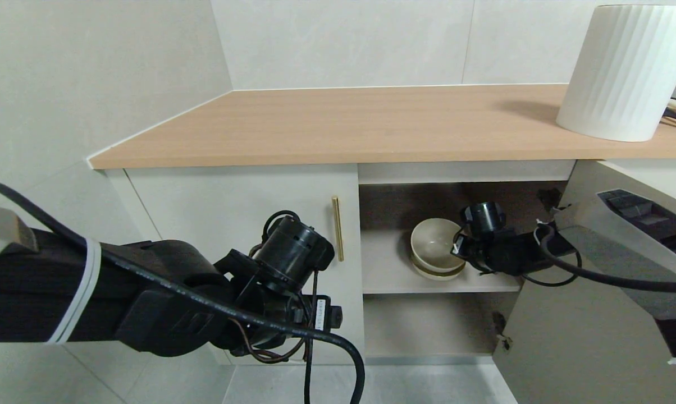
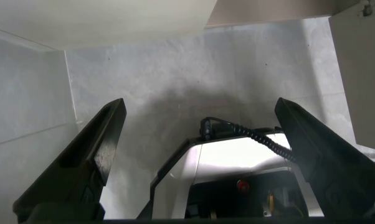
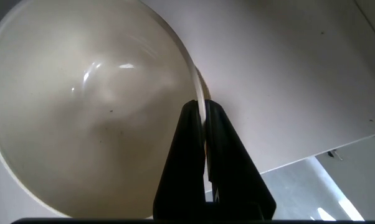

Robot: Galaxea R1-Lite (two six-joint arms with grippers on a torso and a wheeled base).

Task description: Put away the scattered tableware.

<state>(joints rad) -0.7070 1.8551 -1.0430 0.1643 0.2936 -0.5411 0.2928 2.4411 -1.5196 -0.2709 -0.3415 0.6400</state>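
While the right end effector (image 3: 204, 112) pinches the rim of the tilted bowl (image 3: 94, 106), this bowl rests on a second bowl (image 1: 438, 272) on the cabinet shelf (image 1: 388, 272). The left end effector (image 2: 200, 107) is spread wide, low before the closed door (image 1: 248, 202).

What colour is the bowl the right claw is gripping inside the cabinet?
Cream; the bowl shows best in the right wrist view.

Desk: How's your light?
Operator: Soft and even on the countertop (image 1: 338, 123); the ribbed white container (image 1: 624, 73) casts a faint shadow to its left. I find the cabinet recess (image 1: 405, 202) dim, with 2 glints on the bowl (image 3: 94, 124).
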